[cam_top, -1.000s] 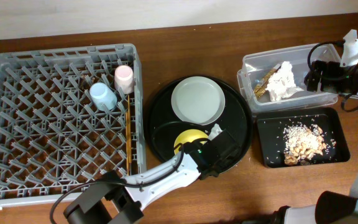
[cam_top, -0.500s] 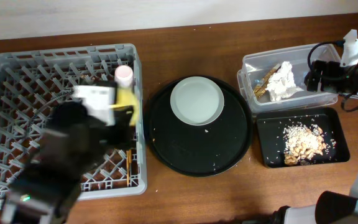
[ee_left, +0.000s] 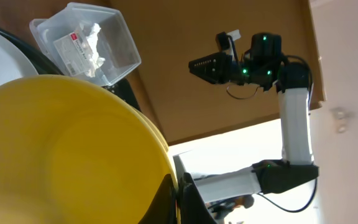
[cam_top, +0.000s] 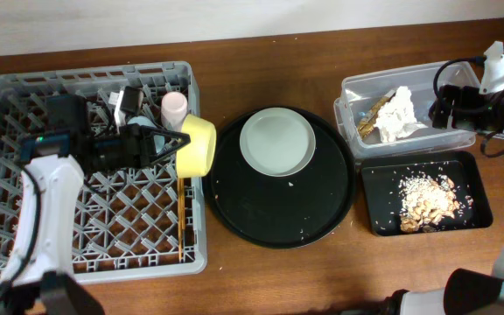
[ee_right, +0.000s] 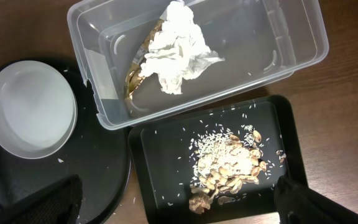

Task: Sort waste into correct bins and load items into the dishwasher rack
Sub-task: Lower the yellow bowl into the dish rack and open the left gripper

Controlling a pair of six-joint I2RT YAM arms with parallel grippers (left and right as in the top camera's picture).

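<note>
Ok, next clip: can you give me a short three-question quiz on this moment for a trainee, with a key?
1. Multiple choice: what do the left gripper fingers hold at the right edge of the large grey plastic dishwasher rack?
A) small pink cup
B) round yellow bowl
C) pale round plate
2. True or false: the beige crumbly food scraps lie in the shallow black rectangular tray.
3. Fill in: the crumpled white paper napkin lies in the ____.
Key: 1 B; 2 true; 3 clear plastic rectangular tub.
</note>
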